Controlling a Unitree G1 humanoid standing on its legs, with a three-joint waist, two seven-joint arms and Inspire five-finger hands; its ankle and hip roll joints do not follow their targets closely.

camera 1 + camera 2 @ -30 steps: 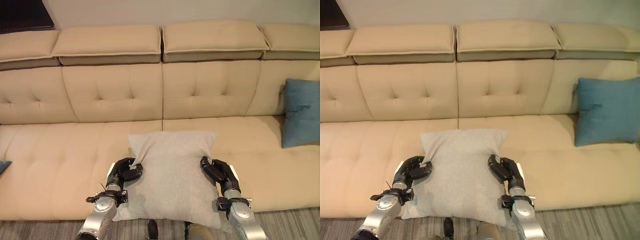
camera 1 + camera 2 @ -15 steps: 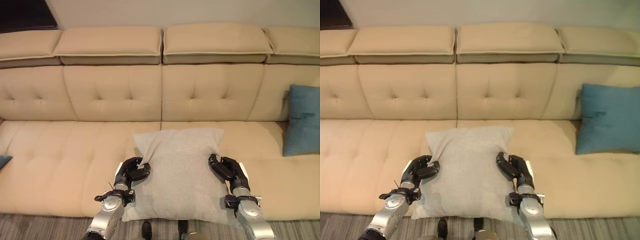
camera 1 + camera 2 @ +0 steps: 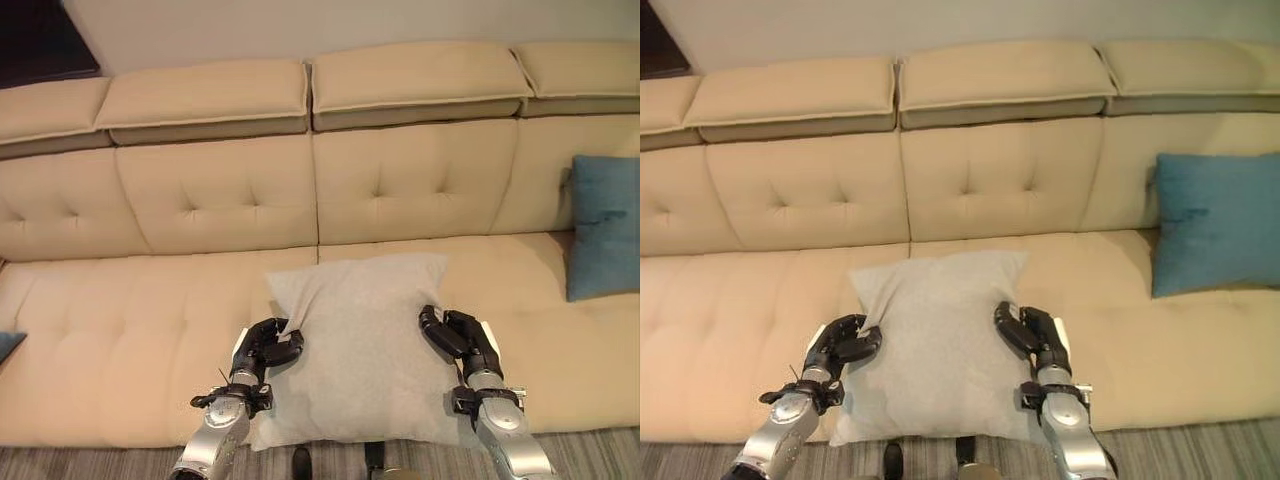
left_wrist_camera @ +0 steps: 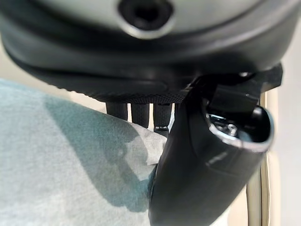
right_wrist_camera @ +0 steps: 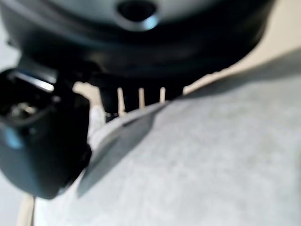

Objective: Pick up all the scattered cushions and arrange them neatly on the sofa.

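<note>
A pale grey cushion [image 3: 362,345] is held upright in front of the beige sofa [image 3: 200,200], over the seat's front edge. My left hand [image 3: 264,350] is shut on its left edge and my right hand [image 3: 459,338] is shut on its right edge. The left wrist view shows my left hand's thumb [image 4: 202,160] pinching the grey cloth [image 4: 61,165]. In the right wrist view my right hand's thumb [image 5: 42,146] presses the cushion's edge [image 5: 197,165]. A blue cushion [image 3: 1217,222] leans against the sofa's back at the right end.
Another blue cushion's corner [image 3: 8,342] shows at the sofa's far left edge. The sofa seat [image 3: 730,300] is bare left of the grey cushion and between it and the blue one. Striped carpet [image 3: 1200,455] lies before the sofa.
The camera has shifted slightly. Both hands have moved the grey cushion a little at about the same height, still gripping its two edges.
</note>
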